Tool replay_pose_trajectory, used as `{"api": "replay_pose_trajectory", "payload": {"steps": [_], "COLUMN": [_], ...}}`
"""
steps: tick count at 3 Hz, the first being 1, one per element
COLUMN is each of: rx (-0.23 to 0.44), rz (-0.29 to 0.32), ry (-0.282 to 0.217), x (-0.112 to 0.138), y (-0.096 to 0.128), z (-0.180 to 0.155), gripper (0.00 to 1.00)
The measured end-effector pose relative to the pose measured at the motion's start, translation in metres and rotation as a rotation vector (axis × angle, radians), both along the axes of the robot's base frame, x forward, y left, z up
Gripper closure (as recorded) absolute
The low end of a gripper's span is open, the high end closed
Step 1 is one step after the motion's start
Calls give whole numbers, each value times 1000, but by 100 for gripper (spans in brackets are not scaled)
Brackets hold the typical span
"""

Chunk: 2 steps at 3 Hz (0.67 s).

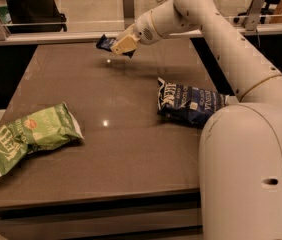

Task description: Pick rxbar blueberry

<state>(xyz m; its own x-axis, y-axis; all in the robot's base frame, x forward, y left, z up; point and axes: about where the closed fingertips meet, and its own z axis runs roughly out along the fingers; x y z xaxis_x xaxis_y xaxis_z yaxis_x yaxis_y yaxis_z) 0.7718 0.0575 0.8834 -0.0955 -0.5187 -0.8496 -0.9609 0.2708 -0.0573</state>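
The rxbar blueberry [105, 42] is a small flat dark navy wrapper. It is held in the air above the far part of the table, with both its ends showing past the fingers. My gripper [121, 46] is shut on it, its cream-coloured fingers [124, 43] covering the bar's middle. The white arm reaches in from the right, across the back of the table.
A large dark blue chip bag [191, 103] lies at the table's right side, next to the robot's body. A large green chip bag [28, 136] lies at the front left. The brown table [131, 154] has a rail and glass panel behind it.
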Motion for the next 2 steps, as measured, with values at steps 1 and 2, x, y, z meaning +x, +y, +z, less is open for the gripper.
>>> {"api": "replay_pose_trajectory", "payload": {"steps": [1, 2], "rx": [36, 36], "rz": [5, 5], "ry": [2, 2], "x": [-1, -1], "y": [0, 0], "z": [6, 6], "gripper": [100, 100]}}
